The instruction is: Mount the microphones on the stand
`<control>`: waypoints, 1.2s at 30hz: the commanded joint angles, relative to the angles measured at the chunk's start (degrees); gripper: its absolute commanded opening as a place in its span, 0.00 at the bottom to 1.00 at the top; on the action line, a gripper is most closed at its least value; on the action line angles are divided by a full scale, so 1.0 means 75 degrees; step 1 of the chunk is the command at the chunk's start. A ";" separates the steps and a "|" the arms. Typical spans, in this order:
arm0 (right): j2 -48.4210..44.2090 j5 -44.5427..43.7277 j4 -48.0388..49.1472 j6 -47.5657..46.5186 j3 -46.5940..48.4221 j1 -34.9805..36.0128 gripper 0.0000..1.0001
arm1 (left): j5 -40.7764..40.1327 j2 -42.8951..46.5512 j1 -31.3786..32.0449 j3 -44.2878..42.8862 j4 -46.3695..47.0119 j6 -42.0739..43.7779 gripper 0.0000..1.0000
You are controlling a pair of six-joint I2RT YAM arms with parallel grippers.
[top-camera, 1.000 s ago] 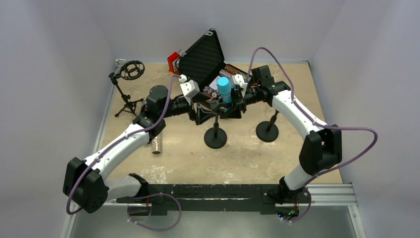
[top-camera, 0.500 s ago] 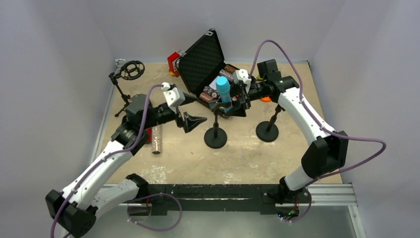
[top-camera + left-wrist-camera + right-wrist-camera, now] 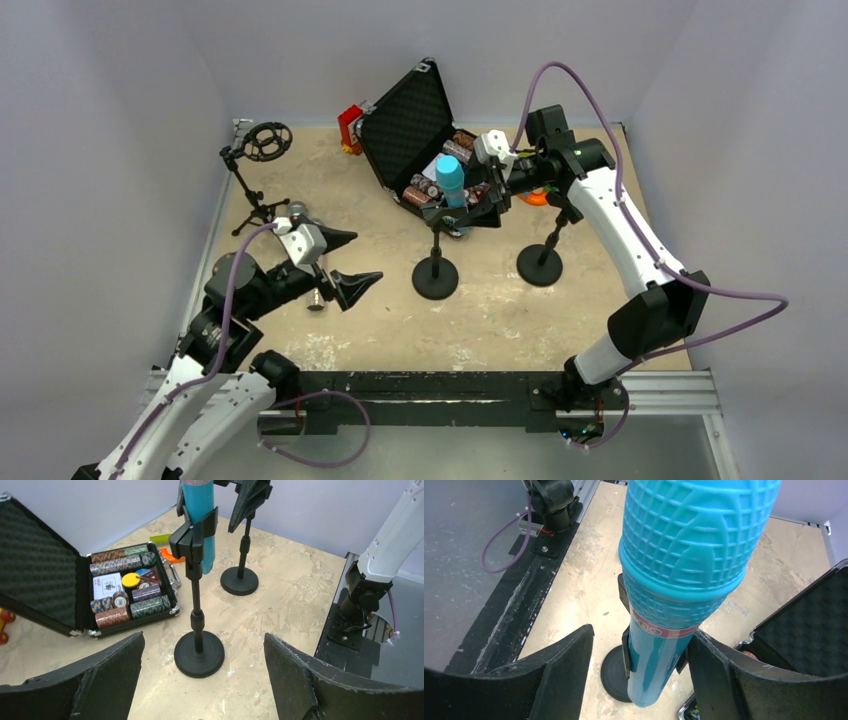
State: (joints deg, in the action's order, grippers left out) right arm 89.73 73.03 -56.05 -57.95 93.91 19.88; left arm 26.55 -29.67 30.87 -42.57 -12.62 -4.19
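The light blue microphone [image 3: 450,178] stands upright in the clip of the middle stand [image 3: 436,277]. My right gripper [image 3: 468,212] is open around it; in the right wrist view the microphone [image 3: 684,575] fills the gap between the jaws [image 3: 639,636], close to the right finger. My left gripper [image 3: 350,262] is open and empty, left of that stand; its wrist view [image 3: 202,640] faces the stand [image 3: 198,652] and blue microphone [image 3: 198,515]. The glittery silver microphone [image 3: 316,299] lies on the table, mostly hidden under the left gripper. I cannot make out the red microphone.
A second black stand [image 3: 540,264] has nothing in its clip, right of the first. An open black case [image 3: 405,120] of chip rolls [image 3: 130,587] sits at the back. A tripod stand with a ring mount [image 3: 264,143] is at the back left. A red object [image 3: 349,122] lies behind the case lid.
My left arm has pulled back from the blue microphone toward the near left, gripper open. My right gripper has stayed around the microphone, which remains in the clip.
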 commanded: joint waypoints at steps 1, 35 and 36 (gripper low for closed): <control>0.0060 0.0140 0.0159 0.0177 0.0090 0.0101 0.68 | -0.0570 0.0240 -0.0020 0.0131 -0.0254 -0.0454 0.93; 0.0485 -0.0129 0.1685 0.3903 0.3194 -0.1010 0.16 | -0.0727 0.1096 -0.0011 0.0284 -0.0786 -0.0668 0.92; 0.0492 -0.0190 0.1764 0.4088 0.3371 -0.1161 0.16 | -0.0727 0.1105 -0.0006 0.0294 -0.0760 -0.0691 0.92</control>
State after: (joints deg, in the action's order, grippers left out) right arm 94.39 70.43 -48.53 -35.16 111.87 14.68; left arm 21.80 -22.00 30.87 -41.32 -19.03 -7.99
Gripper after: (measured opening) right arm 0.468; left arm 0.924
